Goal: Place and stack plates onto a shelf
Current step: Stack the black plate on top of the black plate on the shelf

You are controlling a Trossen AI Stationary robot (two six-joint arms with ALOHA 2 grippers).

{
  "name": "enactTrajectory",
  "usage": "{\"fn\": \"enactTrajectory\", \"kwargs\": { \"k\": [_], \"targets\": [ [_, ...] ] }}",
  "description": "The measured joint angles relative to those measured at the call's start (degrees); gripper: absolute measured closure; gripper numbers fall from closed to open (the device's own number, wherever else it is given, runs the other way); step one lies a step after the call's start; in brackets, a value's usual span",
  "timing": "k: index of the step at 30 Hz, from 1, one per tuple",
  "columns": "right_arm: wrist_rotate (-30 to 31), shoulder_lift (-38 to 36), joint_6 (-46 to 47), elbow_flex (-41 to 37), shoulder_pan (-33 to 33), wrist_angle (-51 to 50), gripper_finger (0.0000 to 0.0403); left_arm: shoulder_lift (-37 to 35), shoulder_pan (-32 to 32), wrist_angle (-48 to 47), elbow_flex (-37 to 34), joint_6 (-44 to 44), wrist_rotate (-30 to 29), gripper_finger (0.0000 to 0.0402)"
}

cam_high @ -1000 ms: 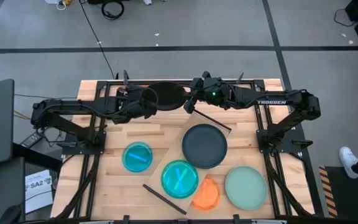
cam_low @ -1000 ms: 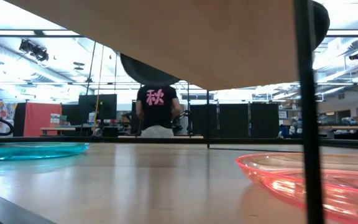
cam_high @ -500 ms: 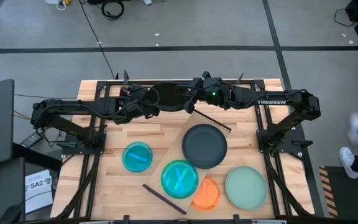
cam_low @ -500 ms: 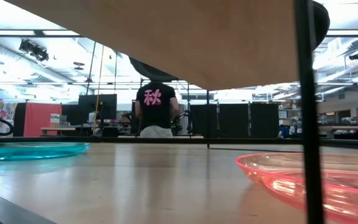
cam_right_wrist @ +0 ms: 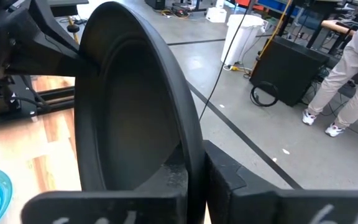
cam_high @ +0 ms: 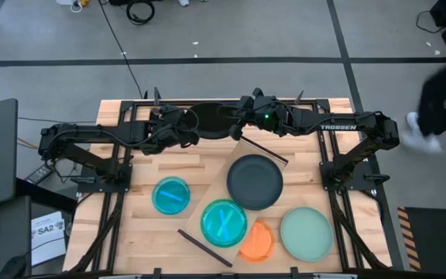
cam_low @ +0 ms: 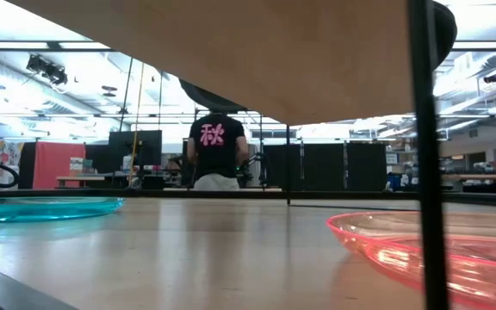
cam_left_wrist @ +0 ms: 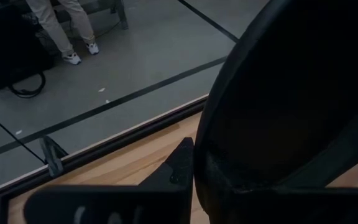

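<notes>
Overhead; table-level; two close wrist views

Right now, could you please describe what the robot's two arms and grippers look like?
Both arms are dark, slim and jointed. The right arm carries white TROSSEN lettering and a green light near its wrist. The left gripper and right gripper have matte black, blocky fingers.
</notes>
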Motion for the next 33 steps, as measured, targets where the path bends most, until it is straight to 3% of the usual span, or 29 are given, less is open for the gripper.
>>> {"fn": "enactTrajectory", "kwargs": {
  "k": [18,27,33],
  "targets": [
    [-0.63,-0.13,0.03,0.50,-2.26,-0.36,0.0373,0.00,0.07,0.26,0.00,3.03,1.29,0.0255],
    [-0.30,-0.20,-0.34,4.41,-6.34,-2.54,0.0373,-0.17,0.07,0.26,0.00,2.98,1.33,0.0249],
    [0.20,-0.20,-1.52,9.82,-9.48,-9.70,0.0373,-0.20,0.07,0.21,0.00,2.99,1.96,0.0249]
  ]
}}
